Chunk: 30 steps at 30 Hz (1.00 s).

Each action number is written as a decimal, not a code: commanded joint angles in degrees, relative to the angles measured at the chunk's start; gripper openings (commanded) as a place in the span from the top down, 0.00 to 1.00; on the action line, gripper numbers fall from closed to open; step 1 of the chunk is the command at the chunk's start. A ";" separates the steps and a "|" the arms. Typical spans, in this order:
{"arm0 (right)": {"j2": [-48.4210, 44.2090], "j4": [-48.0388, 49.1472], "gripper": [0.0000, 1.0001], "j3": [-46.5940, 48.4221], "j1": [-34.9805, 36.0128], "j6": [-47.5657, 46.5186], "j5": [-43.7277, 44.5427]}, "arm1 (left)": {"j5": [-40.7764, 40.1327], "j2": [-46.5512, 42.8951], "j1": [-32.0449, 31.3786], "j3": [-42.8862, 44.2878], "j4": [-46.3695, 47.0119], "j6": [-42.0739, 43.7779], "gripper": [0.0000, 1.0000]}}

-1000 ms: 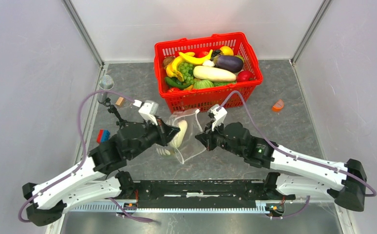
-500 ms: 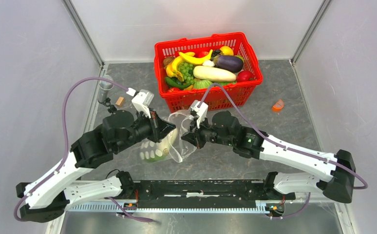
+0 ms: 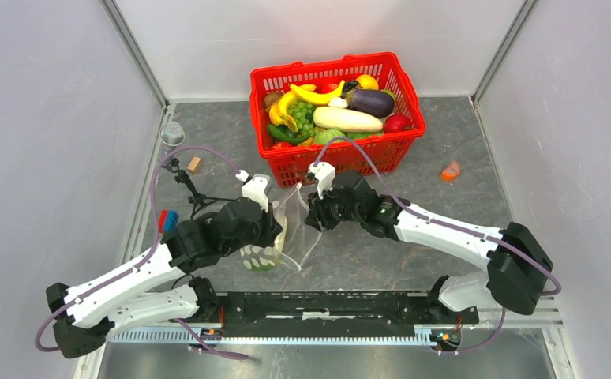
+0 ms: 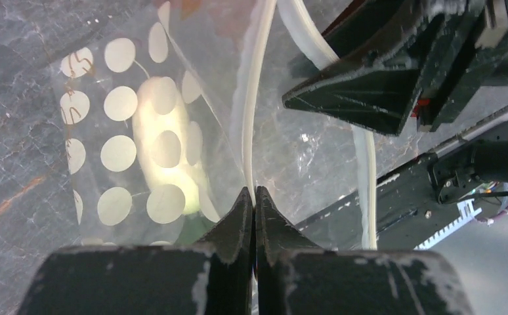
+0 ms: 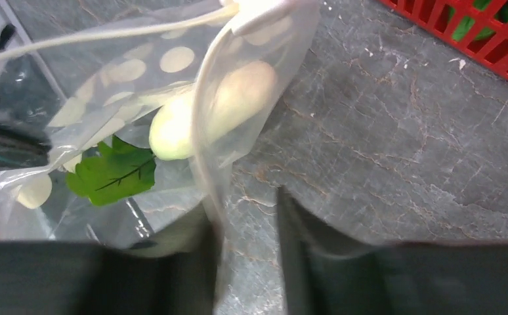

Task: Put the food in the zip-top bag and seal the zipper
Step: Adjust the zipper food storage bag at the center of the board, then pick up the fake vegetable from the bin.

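The zip-top bag (image 3: 290, 229), clear with white dots, is held up off the table between my two grippers. A white radish (image 4: 165, 154) with a green leaf (image 5: 113, 174) lies inside it. My left gripper (image 4: 253, 190) is shut on the zipper (image 4: 256, 98), the whitish strip that runs up from its fingertips. In the top view it (image 3: 277, 229) sits at the bag's left side. My right gripper (image 5: 248, 203) is open, with the bag's edge film against its left finger; in the top view it (image 3: 309, 217) is at the bag's right side. The radish (image 5: 228, 105) also shows in the right wrist view.
The red basket (image 3: 338, 162), full of toy fruits and vegetables, stands just behind the bag. A small orange wedge (image 3: 450, 170) lies right of it. A blue and red block (image 3: 166, 219), a small brown block (image 3: 195, 164) and a silver microphone on a black tripod are on the left.
My right gripper has come down at the bag's right edge. My left arm came down and shifted toward me, still holding the bag, which shifted with it.
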 commanded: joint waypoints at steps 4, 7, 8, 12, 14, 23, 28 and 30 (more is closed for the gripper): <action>-8.63 2.46 0.34 3.67 -0.02 -4.38 0.61 | -6.49 -3.36 0.14 1.28 6.08 -0.71 0.98; -11.31 -1.70 0.28 7.38 -0.46 -8.00 1.49 | -7.94 -3.71 0.19 1.44 6.83 0.07 0.98; -12.07 -3.34 0.27 8.67 -0.57 -9.35 2.16 | -8.30 -3.58 0.14 1.64 6.81 0.28 0.98; -17.08 -2.27 0.27 8.38 -0.59 -12.69 14.92 | -8.77 -3.39 0.16 1.56 7.13 1.08 0.98; -19.20 0.62 0.25 7.75 -1.22 -15.50 23.43 | -8.49 -3.75 0.19 1.11 7.88 1.34 0.98; -5.42 -4.47 0.24 25.95 -23.13 -14.76 20.63 | -6.67 -3.99 0.19 0.75 8.39 2.47 0.98; 7.54 -4.77 0.17 34.95 -32.23 -22.96 7.59 | -5.72 -4.52 0.23 0.35 8.81 3.25 0.98; 13.37 -7.26 0.16 40.65 -35.90 -26.99 -0.17 | -5.02 -4.52 0.24 0.38 8.78 3.67 0.98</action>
